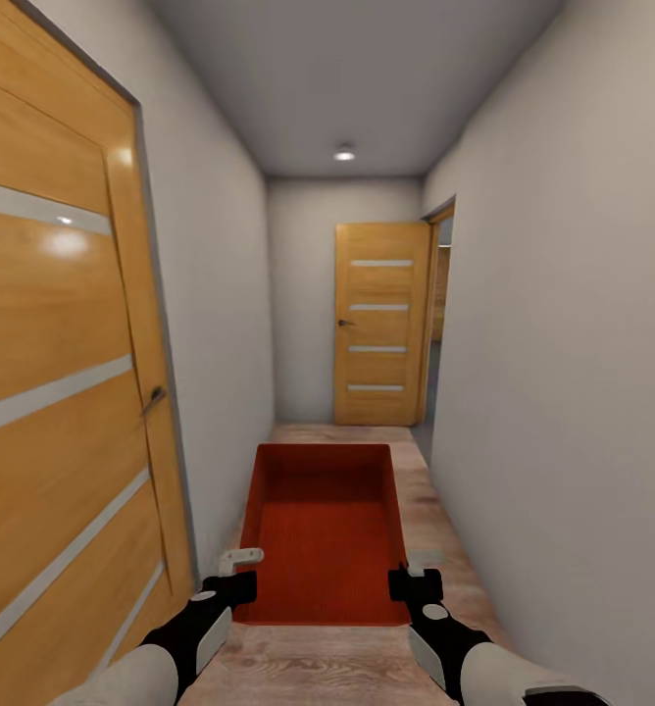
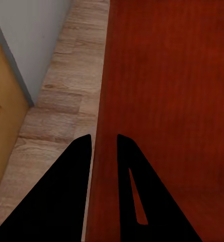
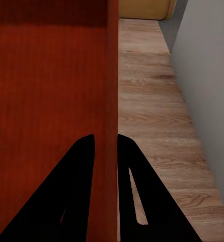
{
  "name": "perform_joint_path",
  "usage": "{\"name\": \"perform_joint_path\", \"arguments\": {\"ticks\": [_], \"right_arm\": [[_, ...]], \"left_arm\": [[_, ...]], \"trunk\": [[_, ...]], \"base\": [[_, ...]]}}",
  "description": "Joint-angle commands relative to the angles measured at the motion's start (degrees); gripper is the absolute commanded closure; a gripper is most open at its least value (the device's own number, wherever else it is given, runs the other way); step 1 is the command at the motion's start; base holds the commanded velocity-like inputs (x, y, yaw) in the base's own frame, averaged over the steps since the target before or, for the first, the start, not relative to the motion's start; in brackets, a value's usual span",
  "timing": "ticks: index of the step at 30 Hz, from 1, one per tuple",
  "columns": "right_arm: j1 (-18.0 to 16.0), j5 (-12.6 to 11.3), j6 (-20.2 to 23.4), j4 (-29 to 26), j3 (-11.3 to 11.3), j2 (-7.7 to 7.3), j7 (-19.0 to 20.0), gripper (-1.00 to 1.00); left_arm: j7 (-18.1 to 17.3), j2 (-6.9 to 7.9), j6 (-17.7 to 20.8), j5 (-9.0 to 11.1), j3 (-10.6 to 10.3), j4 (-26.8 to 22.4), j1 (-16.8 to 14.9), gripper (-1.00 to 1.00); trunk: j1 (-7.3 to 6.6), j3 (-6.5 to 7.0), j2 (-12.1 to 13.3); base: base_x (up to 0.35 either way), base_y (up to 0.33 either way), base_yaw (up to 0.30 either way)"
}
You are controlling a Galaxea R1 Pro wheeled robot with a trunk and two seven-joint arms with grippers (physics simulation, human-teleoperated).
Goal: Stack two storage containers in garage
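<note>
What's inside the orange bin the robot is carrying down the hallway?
Nothing shows inside the storage container: only its bare red bottom and walls. The strip just behind its near wall is hidden from the head camera.

forearms: pale grey shells | wrists: black housings | fingers point(image 1: 241, 559): pale tips; black wedges in wrist views

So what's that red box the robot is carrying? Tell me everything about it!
The storage container is an orange-red rectangular bin with thin plain walls, no lid and nothing inside. It sits level, held above the wood-plank hallway floor, its long side pointing toward the far door. The left hand pinches its left wall and the right hand pinches its right wall.
</note>
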Motion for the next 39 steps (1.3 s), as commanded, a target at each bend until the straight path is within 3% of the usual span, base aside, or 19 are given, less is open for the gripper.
{"name": "perform_joint_path", "arguments": {"ticks": [1, 39], "right_arm": [[-0.11, -0.14, 0.25, -2.80, -5.16, 0.05, 0.35, 1.00], [-0.10, -0.14, 0.25, -2.80, -5.16, 0.05, 0.43, 1.00]], "left_arm": [[1.84, 0.50, 0.03, -0.12, -0.60, -0.05, 0.04, 1.00], [1.84, 0.50, 0.03, -0.03, -0.53, -0.05, 0.08, 1.00]], "trunk": [[0.04, -0.10, -0.07], [0.04, -0.10, -0.07]], "base": [[0.322, 0.000, -0.167], [0.322, 0.000, -0.009]]}}
